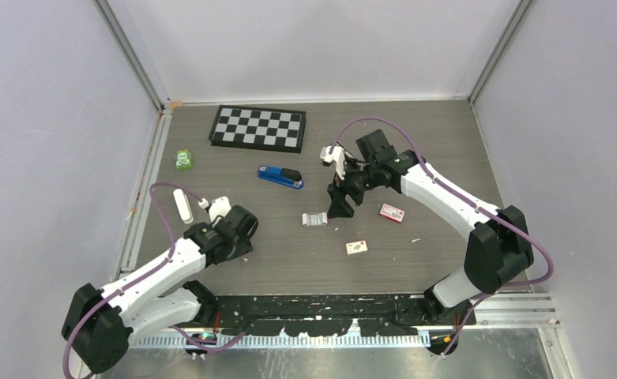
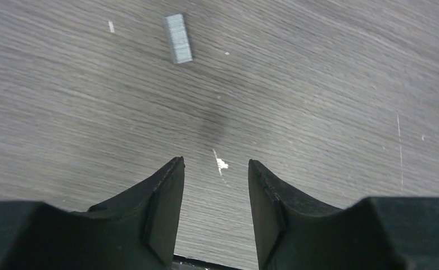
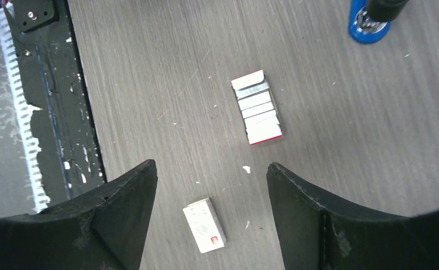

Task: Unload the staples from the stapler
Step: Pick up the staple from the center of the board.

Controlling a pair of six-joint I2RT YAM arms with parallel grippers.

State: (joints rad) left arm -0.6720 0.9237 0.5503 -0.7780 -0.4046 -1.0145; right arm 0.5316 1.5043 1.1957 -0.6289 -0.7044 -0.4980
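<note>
The blue stapler lies shut on the table below the checkerboard; its end shows at the top right of the right wrist view. My right gripper hangs open and empty above the table, between an open red-edged box of staple strips and a small white box. My left gripper is open over bare wood, with nothing between its fingers. One loose strip of staples lies ahead of it.
A checkerboard lies at the back. A green packet and a white tube are at the left, and a red box under the right arm. The black base rail runs along the near edge.
</note>
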